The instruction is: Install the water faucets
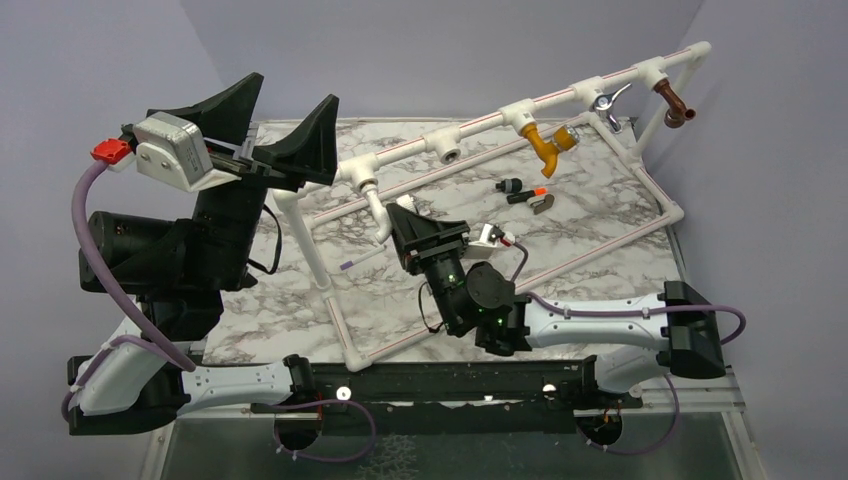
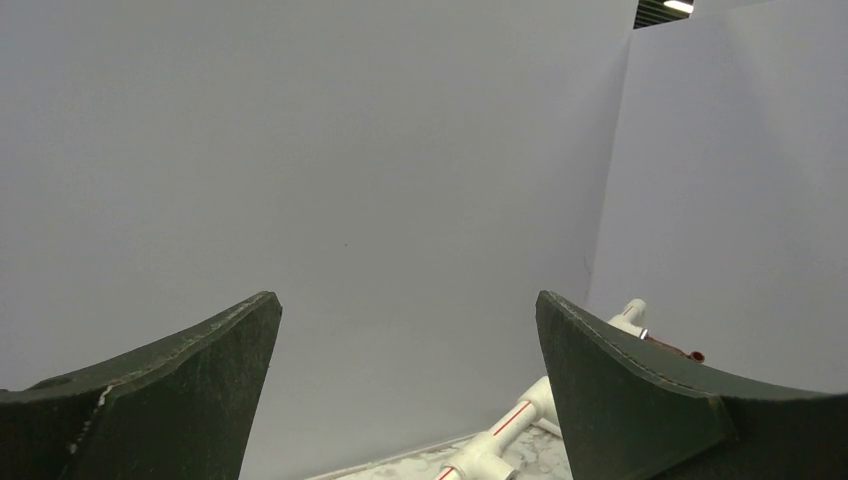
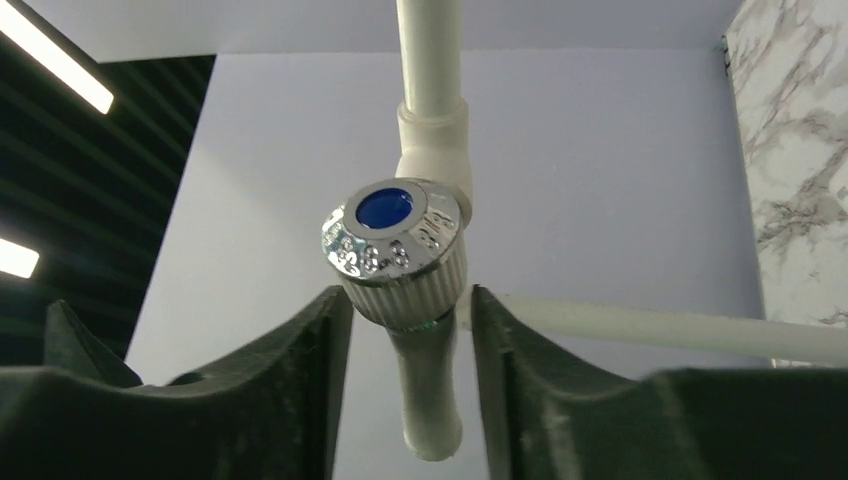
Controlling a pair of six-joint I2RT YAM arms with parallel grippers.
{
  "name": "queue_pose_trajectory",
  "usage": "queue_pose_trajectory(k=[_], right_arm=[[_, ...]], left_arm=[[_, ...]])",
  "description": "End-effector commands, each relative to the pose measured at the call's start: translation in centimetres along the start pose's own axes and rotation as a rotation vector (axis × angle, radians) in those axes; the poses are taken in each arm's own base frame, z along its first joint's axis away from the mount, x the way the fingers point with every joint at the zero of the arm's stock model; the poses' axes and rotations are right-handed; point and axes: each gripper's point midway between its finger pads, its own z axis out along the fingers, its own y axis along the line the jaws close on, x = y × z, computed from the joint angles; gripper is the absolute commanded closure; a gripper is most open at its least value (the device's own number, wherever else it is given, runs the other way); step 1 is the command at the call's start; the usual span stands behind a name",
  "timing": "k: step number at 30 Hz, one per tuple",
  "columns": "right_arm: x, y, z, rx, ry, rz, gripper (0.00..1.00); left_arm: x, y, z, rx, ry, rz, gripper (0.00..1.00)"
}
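The yellow tap [image 1: 545, 146], chrome tap [image 1: 606, 100] and brown tap [image 1: 677, 104] look fitted. The right fingers [image 3: 300, 380] are opening around the white tap [image 3: 396, 250] at its socket. One empty socket [image 1: 450, 153] is left, and the black-and-orange tap [image 1: 527, 195] lies on the bench [image 1: 620, 215]. The left fingers [image 2: 180, 400] are spread and empty.

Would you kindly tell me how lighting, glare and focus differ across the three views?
Top external: even, soft light, only faint shadows on the marble-patterned table. Left wrist: flat grey wall; the black left end effector reads dark and featureless. Right wrist: ceiling light strips blow out at left; bright glints on the white plastic faucet, on its chrome knob.
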Motion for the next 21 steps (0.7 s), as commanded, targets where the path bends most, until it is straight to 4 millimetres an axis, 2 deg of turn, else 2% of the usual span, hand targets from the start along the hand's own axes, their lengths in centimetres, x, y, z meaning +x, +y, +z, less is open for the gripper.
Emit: queue_pose_trajectory(k=[1,4,7,11,15,21], right_arm=[[-2.9,1.4,0.4,-0.005,-0.101,0.036,0.45],[-2.8,1.7,0.3,-0.012,-0.090,0.021,0.34],[-2.5,2.3,0.1,-0.034,-0.060,-0.039,0.28],[-2.0,2.0,-0.3,-0.029,-0.014,-0.132,0.22],[-2.2,2.0,-0.9,-0.032,0.027,-0.223,0.19],[-3.1,0.4,-1.7,0.017,0.061,-0.408,0.15]], left_arm=[[-0.5,0.6,0.0,-0.025,0.003,0.009,0.01],[-0.5,0.6,0.1,-0.028,0.003,0.012,0.01],[-0.5,0.6,0.0,-0.026,0.003,0.009,0.01],[-0.5,0.5,0.0,-0.025,0.004,0.007,0.01],[-0.5,0.5,-0.1,-0.024,0.005,0.007,0.01],[-0.5,0.5,-0.1,-0.026,0.007,0.008,0.01]])
